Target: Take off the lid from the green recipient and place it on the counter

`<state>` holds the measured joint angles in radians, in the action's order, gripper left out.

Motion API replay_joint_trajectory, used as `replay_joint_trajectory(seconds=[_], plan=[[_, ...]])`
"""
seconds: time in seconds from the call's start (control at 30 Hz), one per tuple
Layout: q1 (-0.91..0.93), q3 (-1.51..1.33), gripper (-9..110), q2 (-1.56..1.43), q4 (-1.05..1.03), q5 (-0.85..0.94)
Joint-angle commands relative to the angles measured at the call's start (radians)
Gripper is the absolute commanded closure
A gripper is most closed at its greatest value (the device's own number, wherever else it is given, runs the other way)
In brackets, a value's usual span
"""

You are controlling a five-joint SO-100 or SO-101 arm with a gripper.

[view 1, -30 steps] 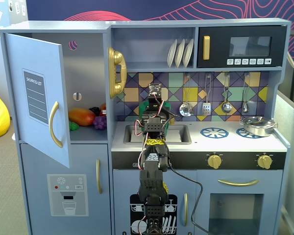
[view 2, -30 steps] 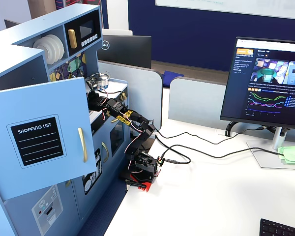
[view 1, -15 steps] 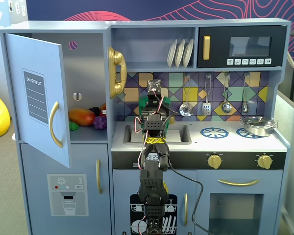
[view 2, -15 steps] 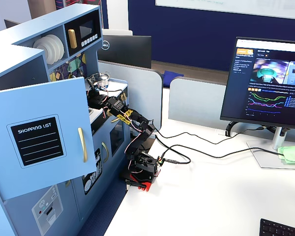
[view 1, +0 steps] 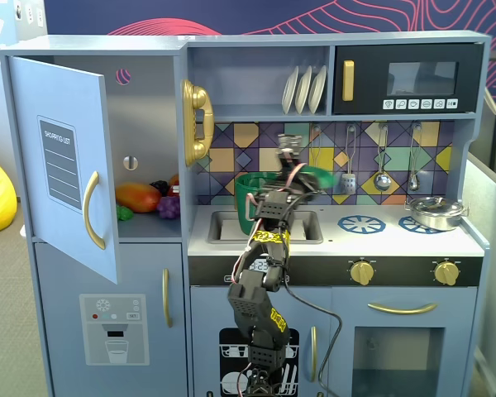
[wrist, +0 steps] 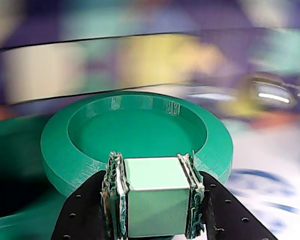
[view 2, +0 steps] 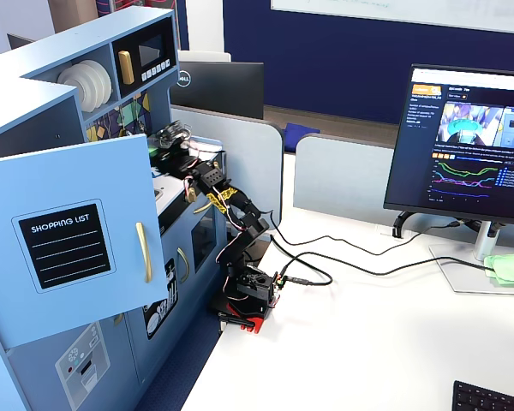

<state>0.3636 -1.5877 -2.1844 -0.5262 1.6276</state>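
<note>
My gripper [wrist: 152,172] is shut on the raised pale green handle of the lid [wrist: 135,132]. It holds the round green disc in the air, tilted. In a fixed view the lid [view 1: 320,176] hangs at my gripper [view 1: 302,174], just right of the green recipient [view 1: 250,194] and above the counter [view 1: 380,241]. The recipient stands open at the sink, partly behind my arm. In the wrist view its dark green rim [wrist: 20,226] shows at the lower left, below the lid. The background there is blurred.
A grey sink [view 1: 230,227] lies left of the blue-and-white burners [view 1: 361,223]. A small steel pot [view 1: 435,212] sits on the right burner. Utensils [view 1: 383,178] hang on the back wall. The fridge door [view 1: 66,165] stands open at the left.
</note>
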Motion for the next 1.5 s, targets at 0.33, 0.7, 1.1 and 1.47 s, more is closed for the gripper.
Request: replay_joint_trajectory(seconds=[0.33,0.7,1.1,1.47], plan=[[0.176,-0.132,101,-0.138,0.061,-0.005],[0.17,-0.471,101,-0.094,0.428,0.078],[0.206,-0.477,101,0.077,0.594,0.098],[0.212,-0.572,101,0.14,0.713,0.117]])
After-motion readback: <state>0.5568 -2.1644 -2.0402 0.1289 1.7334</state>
